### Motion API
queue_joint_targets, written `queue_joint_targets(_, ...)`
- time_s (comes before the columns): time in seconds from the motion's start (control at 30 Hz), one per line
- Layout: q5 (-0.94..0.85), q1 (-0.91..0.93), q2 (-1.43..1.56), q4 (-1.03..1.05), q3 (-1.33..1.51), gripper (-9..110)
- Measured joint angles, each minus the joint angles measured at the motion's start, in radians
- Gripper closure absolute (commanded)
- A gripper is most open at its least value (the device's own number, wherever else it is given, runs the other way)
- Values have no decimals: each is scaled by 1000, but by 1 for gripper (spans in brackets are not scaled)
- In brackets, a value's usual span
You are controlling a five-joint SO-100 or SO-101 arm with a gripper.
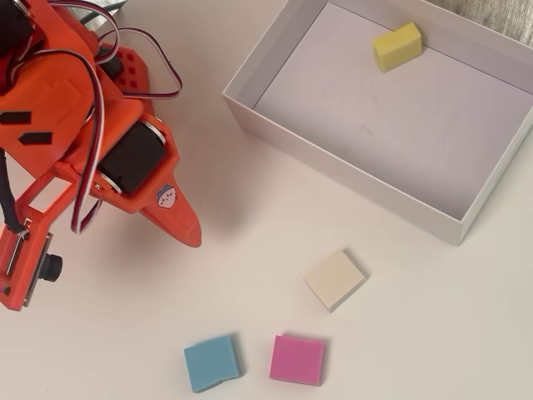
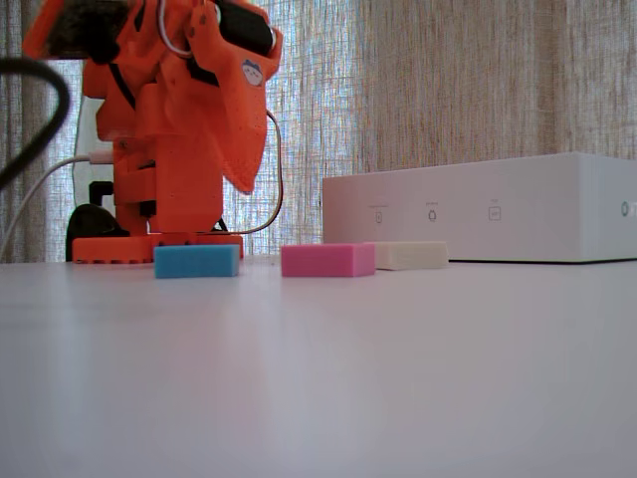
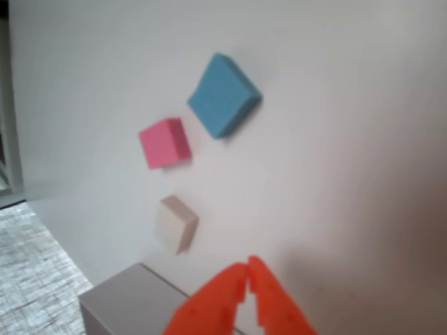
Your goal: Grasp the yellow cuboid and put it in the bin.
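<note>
The orange gripper (image 3: 248, 269) is closed and empty, its tips meeting, raised above the table away from the bin (image 1: 350, 179). The yellow cuboid (image 1: 396, 46) already lies inside the bin near its far wall. The task looks essentially done.
</note>
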Motion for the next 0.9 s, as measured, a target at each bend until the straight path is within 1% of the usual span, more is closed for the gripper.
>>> queue_joint_targets(0.9,0,8,15,0,0,110)
